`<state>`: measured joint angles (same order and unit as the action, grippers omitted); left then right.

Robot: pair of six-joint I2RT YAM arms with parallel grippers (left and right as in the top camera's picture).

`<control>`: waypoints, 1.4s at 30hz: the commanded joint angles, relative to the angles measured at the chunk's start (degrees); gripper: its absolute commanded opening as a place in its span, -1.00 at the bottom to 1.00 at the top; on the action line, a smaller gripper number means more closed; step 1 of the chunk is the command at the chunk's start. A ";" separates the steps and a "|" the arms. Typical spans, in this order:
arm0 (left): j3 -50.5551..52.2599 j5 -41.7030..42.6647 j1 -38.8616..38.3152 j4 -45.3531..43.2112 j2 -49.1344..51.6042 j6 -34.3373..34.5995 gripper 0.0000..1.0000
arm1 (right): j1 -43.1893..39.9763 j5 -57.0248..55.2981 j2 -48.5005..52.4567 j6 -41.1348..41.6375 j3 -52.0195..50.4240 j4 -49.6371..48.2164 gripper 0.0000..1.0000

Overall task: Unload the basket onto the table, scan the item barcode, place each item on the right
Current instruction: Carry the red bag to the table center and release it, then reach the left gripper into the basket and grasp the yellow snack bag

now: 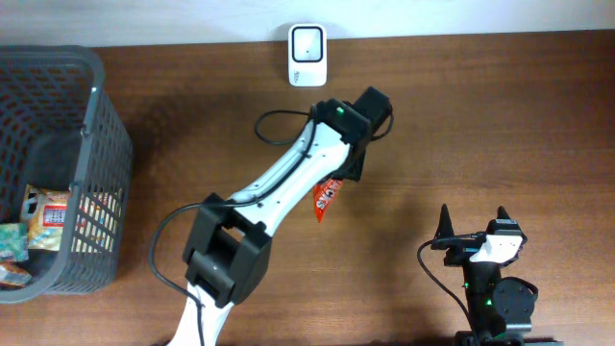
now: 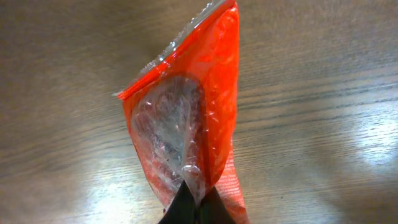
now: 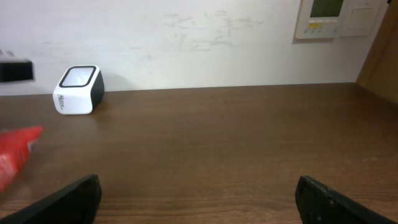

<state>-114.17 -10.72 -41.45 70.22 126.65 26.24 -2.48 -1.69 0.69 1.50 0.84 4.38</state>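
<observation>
Overhead: the left arm (image 1: 279, 187) reaches from the near edge toward the middle of the brown wooden surface (image 1: 500, 115). Its wrist sits near the white barcode scanner (image 1: 307, 41), which stands at the far edge. A red snack packet (image 1: 327, 198) pokes out from under the wrist on the near side, apart from the scanner. The left fingers themselves are hidden beneath the wrist here. At far left stands a dark mesh basket (image 1: 91, 144) with several packaged goods (image 1: 43, 219) lying in it. Near right, the right fingers (image 1: 445, 229) are spread wide with nothing between them, well apart from the packet.

Left wrist: the left fingers (image 2: 186, 208) are pinched narrow on one end of the packet (image 2: 186, 118). It is a crinkled bag with red borders and a clear middle, and it extends away from the camera over the wood grain. No barcode can be made out on this face.

Right wrist: the two right fingers (image 3: 339, 202) stand far apart at the lower corners, empty. The scanner (image 3: 78, 89) stands far left against the white wall. The red packet (image 3: 17, 154) shows blurred at the left edge, nearer than the scanner. A wall panel (image 3: 326, 18) hangs at upper right.
</observation>
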 commanded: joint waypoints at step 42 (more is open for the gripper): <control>-31.89 1.81 70.51 26.34 -10.51 6.01 0.99 | -0.17 -0.48 -0.50 0.28 -0.52 0.09 0.98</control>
<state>-155.96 -6.39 28.42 96.36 115.28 27.70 -2.48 -1.69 0.69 1.48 0.84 4.38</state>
